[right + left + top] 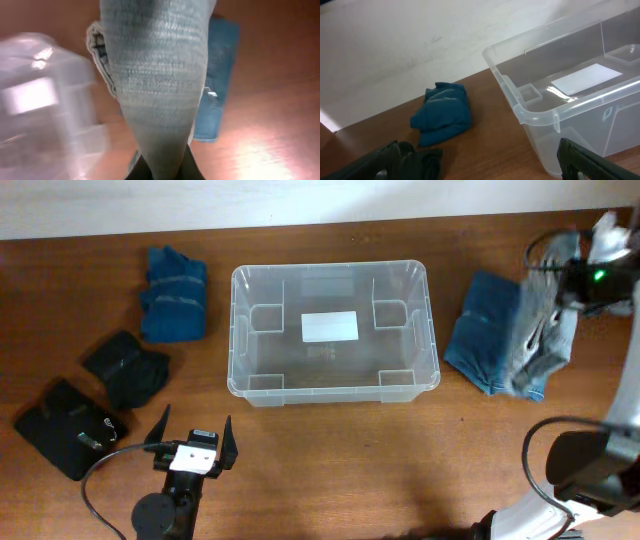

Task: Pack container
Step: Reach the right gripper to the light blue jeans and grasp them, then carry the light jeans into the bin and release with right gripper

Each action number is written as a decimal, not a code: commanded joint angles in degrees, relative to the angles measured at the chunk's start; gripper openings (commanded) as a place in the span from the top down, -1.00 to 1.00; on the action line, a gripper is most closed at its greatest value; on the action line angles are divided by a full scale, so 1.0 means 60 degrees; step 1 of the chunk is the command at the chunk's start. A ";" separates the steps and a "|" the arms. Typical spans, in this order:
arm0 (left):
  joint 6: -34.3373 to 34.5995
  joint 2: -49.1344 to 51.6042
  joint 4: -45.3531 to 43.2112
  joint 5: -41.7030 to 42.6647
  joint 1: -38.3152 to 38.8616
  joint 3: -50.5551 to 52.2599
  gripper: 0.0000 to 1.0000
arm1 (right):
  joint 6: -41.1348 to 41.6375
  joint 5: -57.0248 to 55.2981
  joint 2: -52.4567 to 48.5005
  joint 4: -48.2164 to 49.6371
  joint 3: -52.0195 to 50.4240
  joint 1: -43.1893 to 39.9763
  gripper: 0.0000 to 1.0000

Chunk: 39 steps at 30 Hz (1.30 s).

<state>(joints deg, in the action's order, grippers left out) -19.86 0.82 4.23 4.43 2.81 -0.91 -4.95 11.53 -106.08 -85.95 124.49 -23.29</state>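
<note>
The clear plastic container (335,388) stands at the table's middle with a white label (329,327) on its bottom and nothing else in it. It also shows in the left wrist view (545,117) and blurred in the right wrist view (40,105). My right gripper (560,280) is shut on a grey denim garment (540,330), which hangs above a folded blue denim piece (480,330) right of the container. The grey garment (160,85) fills the middle of the right wrist view. My left gripper (192,442) is open and empty in front of the container's left corner.
A dark blue cloth (174,292) lies left of the container, also in the left wrist view (444,112). Two black garments (125,367) (68,427) lie at the front left. A black cable (100,480) loops near the left arm.
</note>
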 commanded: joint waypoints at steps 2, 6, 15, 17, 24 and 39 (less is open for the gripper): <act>0.0142 -0.0080 0.0007 -0.0033 -0.0058 0.0066 -0.99 | -0.0135 0.3282 0.0539 -0.0718 0.2696 0.0153 0.92; 0.0138 -0.0080 0.0007 -0.0033 -0.0058 0.0066 -0.99 | 0.0226 0.5523 0.0550 -0.0703 0.4113 0.0597 0.92; 0.0138 -0.0080 0.0007 -0.0033 -0.0058 0.0066 -0.99 | 0.3752 0.4575 0.0528 0.0896 0.4546 0.3512 0.92; 0.0138 -0.0080 0.0007 -0.0033 -0.0058 0.0066 -0.99 | 0.4521 0.3377 0.0528 0.1053 0.4546 0.4178 0.92; 0.0142 -0.0080 0.0007 -0.0033 -0.0058 0.0066 -0.99 | 0.5501 -0.0568 0.0393 0.0623 0.4124 0.6400 0.92; 0.0138 -0.0080 0.0007 -0.0033 -0.0058 0.0066 -0.99 | 0.6102 -0.2426 -0.0189 0.2233 0.0463 0.8695 0.92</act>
<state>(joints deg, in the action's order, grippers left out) -19.86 0.82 4.23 4.43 2.81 -0.91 29.61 -0.32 -108.01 -75.42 130.72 28.05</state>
